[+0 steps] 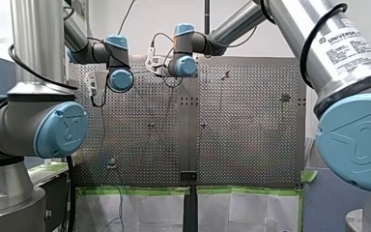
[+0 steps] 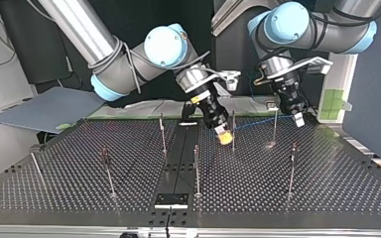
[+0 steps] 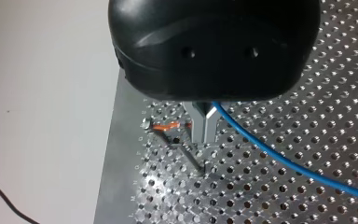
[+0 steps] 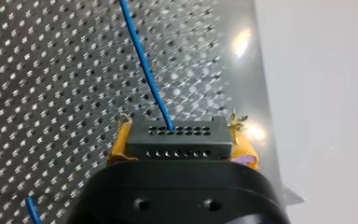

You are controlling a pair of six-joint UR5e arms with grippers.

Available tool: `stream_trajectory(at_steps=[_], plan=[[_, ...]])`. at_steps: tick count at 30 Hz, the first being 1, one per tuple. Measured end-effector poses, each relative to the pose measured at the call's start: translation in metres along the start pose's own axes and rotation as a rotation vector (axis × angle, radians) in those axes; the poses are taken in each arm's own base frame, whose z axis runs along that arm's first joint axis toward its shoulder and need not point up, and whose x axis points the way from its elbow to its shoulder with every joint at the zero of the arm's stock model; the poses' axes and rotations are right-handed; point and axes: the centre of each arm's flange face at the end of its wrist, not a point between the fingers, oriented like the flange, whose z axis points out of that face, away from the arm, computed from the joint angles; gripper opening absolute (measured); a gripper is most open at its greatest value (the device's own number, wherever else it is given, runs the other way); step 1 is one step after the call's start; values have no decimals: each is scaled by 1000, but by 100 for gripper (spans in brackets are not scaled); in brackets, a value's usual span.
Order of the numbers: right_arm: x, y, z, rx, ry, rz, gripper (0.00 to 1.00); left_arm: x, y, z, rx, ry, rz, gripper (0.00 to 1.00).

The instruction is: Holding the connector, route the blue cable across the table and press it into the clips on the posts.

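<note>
Your right gripper (image 4: 181,140) clenches the black perforated connector (image 4: 191,147); your left gripper (image 3: 203,137) pinches the thin blue cable (image 3: 284,160). Routing looks barely begun, so next clip it onto the slim metal post (image 2: 233,130).

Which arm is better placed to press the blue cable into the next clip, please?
Probably left: my left fingers pinch the blue cable beside the orange clip; my right fingers hold the connector.

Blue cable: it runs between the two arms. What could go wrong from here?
The blue cable looks tight between the connector and my left fingers; more pull may strain the connector or slip the cable. My right fingers stand close to a post and may knock it.
</note>
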Motion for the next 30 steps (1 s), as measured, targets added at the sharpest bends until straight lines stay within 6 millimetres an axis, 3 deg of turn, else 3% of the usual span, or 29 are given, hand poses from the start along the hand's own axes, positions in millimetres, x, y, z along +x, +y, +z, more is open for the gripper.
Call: stream_trajectory(at_steps=[11, 16, 30], plan=[[41, -3, 17, 22, 76, 26, 0, -21, 0, 23, -8, -26, -11, 1], [49, -3, 24, 26, 97, 38, 0, -27, 2, 34, -8, -36, -10, 1], [3, 0, 36, 22, 39, 44, 0, -20, 10, 48, -5, -28, -4, 1]])
